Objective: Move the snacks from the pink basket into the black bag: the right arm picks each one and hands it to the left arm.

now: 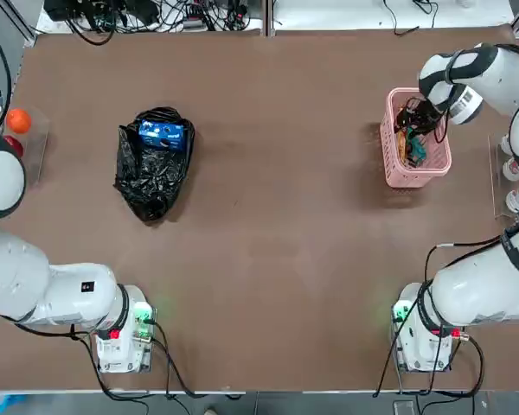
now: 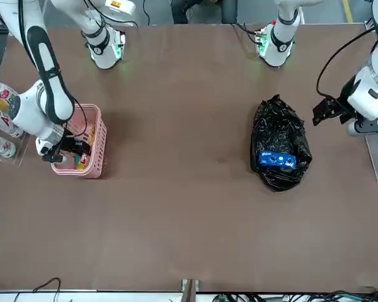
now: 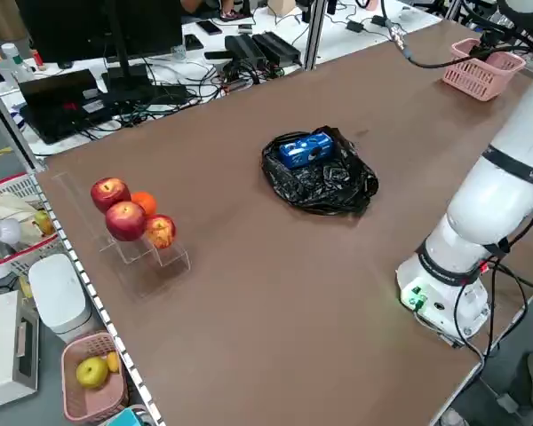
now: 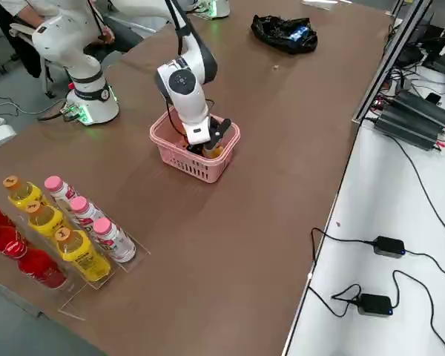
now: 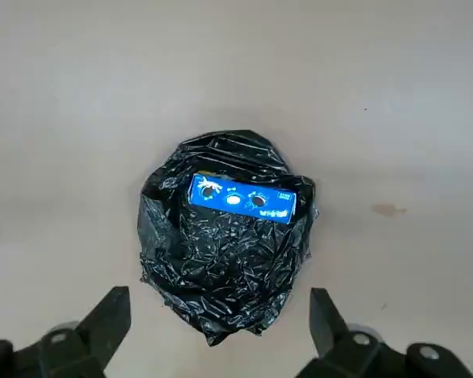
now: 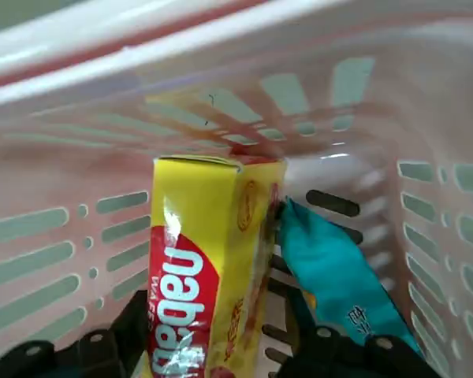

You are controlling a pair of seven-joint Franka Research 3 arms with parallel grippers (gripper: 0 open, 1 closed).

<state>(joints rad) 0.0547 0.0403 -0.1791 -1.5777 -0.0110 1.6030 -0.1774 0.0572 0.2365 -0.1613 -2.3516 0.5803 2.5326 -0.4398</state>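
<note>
The pink basket [image 1: 387,151] stands at the table's right. My right gripper [image 1: 413,121] reaches down inside it, shut on the yellow snack with red print [image 6: 205,268], which stands upright between the fingers [image 6: 134,323]. A teal snack [image 6: 331,268] leans against the yellow one. The black bag [image 1: 151,177] lies at the left of the table, with a blue snack [image 1: 162,134] on its top. My left gripper [image 2: 326,111] hangs open to the bag's left, off it; in its wrist view the bag [image 5: 221,260] and blue snack [image 5: 240,199] lie beyond the spread fingers.
A rack of bottles [image 4: 74,230] stands at the table's right edge beside the basket. Red and orange fruits [image 3: 129,213] sit on a clear stand at the left edge. Cables [image 1: 156,13] run along the far edge.
</note>
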